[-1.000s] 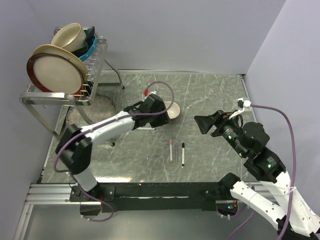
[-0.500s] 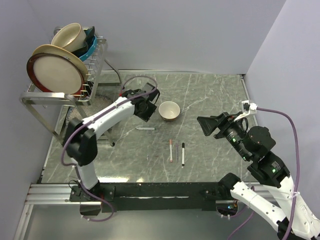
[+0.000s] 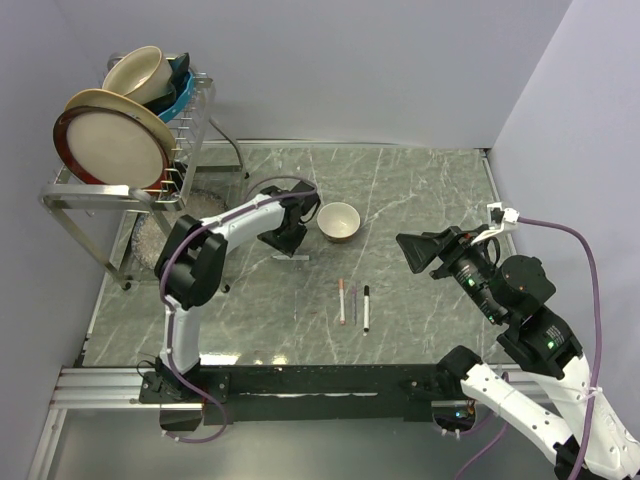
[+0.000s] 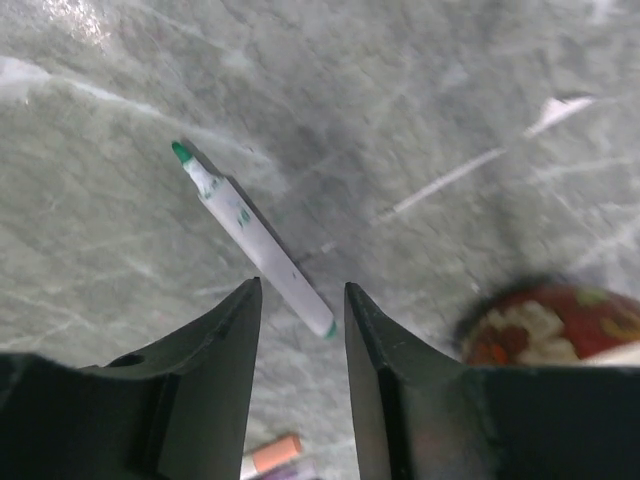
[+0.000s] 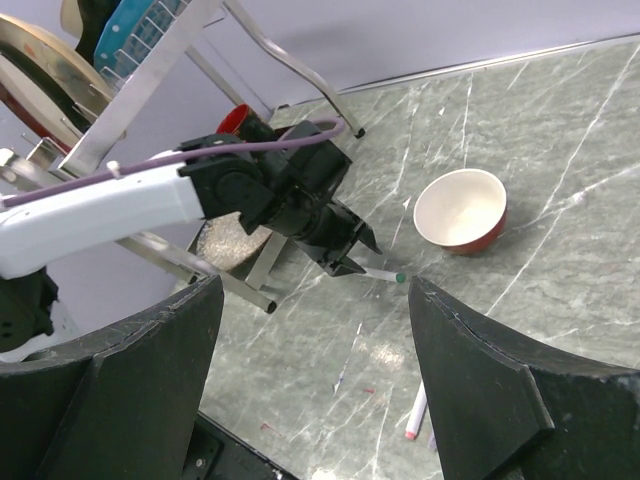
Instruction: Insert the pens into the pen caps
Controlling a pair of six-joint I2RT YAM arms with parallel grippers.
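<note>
While our left claw (image 4: 300,290) is hanging low over the surface (image 4: 480,90), its jaws are standing spread with nothing pinched between them. We are looking straight down at the green pen (image 4: 262,250), which is lying flat and uncapped on the stone. Its green tip is pointing up and to the left in the wrist view, and its tail end is sitting right in the gap between the jaws. The barrel is running on a slant across that gap (not square to it), so we are judging that the pinch is calling for a small turn of the wrist first. From above, the pen is lying roughly left to right, just on the near side of the claw, with the bowl (image 3: 338,221) near on its right. Our right claw (image 3: 410,252) is hanging well apart over the right half, jaws spread wide and empty, so the left arm is plainly the nearer one. The other pens (image 3: 341,300) are lying side by side nearer the middle. We are finding no loose caps that we can be sure of. Small green marks are showing on the barrel, but they are too blurred to read.
</note>
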